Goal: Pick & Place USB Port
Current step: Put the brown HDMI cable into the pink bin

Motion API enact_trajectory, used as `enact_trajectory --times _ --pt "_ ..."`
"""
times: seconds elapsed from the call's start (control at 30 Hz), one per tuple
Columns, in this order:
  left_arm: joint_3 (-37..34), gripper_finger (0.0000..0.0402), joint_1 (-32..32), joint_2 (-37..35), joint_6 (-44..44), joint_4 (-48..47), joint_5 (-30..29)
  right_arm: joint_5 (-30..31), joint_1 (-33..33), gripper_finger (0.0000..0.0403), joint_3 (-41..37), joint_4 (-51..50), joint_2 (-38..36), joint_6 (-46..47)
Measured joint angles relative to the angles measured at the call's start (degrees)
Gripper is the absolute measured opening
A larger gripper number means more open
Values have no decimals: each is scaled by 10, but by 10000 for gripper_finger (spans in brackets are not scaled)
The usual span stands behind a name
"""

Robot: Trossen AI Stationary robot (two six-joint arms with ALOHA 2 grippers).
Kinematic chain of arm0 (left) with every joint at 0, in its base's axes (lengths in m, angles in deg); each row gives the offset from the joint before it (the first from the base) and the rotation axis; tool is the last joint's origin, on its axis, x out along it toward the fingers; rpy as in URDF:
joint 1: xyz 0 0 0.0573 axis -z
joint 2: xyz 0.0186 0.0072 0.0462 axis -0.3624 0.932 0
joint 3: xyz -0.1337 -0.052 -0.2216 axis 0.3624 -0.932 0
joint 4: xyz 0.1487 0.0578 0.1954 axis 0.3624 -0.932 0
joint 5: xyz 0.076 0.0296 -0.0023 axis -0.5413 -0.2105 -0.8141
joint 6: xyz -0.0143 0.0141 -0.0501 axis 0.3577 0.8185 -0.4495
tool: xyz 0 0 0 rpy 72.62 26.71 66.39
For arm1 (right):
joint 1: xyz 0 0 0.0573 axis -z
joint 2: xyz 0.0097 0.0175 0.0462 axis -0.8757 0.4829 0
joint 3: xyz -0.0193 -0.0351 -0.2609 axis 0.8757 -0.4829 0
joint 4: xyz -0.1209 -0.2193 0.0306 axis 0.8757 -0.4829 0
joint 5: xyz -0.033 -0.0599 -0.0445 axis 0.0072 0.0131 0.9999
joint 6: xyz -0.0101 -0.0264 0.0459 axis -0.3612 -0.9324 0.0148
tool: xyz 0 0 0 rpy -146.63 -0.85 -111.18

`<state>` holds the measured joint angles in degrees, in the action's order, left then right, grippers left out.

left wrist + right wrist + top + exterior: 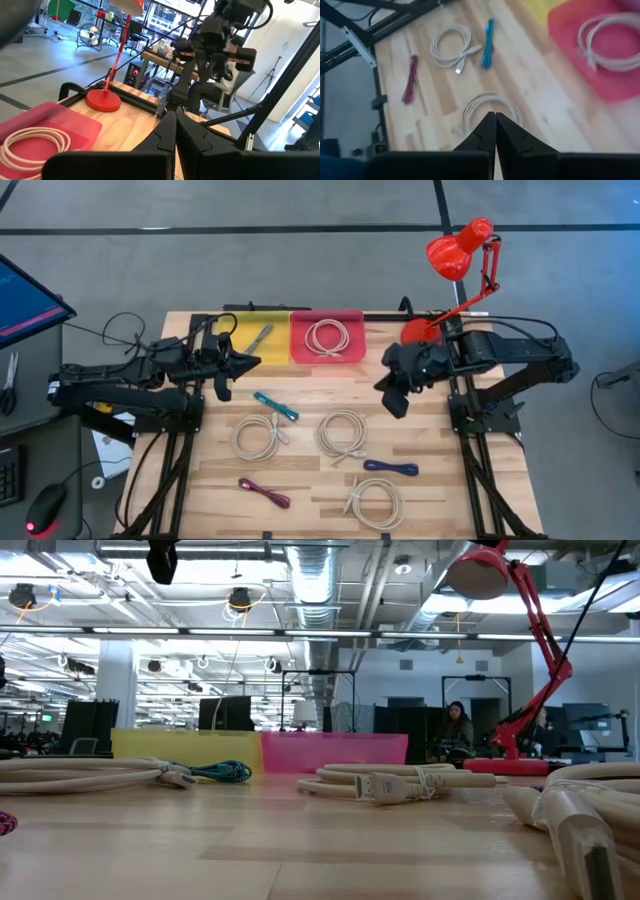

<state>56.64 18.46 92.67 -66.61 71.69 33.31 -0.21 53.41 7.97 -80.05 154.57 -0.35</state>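
Note:
Several coiled cables lie flat on the wooden table: a teal one [275, 406], white coils [258, 435] [343, 433] [373, 502], a dark blue one [390, 468] and a magenta one [264, 493]. A yellow tray [240, 330] holds a grey cable [261, 337]. A pink tray [300, 350] holds a white coil [327, 337]. My left gripper [250, 362] is shut and empty, above the table just in front of the yellow tray. My right gripper [396, 402] is shut and empty, above the table to the right of the pink tray. The right wrist view shows the teal cable [487, 42] and a white coil [490, 107] below the right gripper's fingers.
A red desk lamp [460, 250] stands with its base [420, 330] on the far right corner of the table. Black arm frames run along both side edges. Bare wood lies between the trays and the cables. A person [455, 730] shows in the room behind.

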Motion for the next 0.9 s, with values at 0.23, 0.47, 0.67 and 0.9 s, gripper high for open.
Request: enact_trajectory --times 0.23,0.47,0.67,0.9 --pt "0 8 0 0 0 0 0 -1 -42 0 0 -62 0 63" --pt "0 8 0 0 0 -2 0 -2 -113 0 0 -86 1 158" --pt "0 8 0 0 0 -2 0 -2 -177 0 0 -86 2 252" --pt "0 8 0 0 0 -2 0 -17 -240 0 0 -86 2 370"
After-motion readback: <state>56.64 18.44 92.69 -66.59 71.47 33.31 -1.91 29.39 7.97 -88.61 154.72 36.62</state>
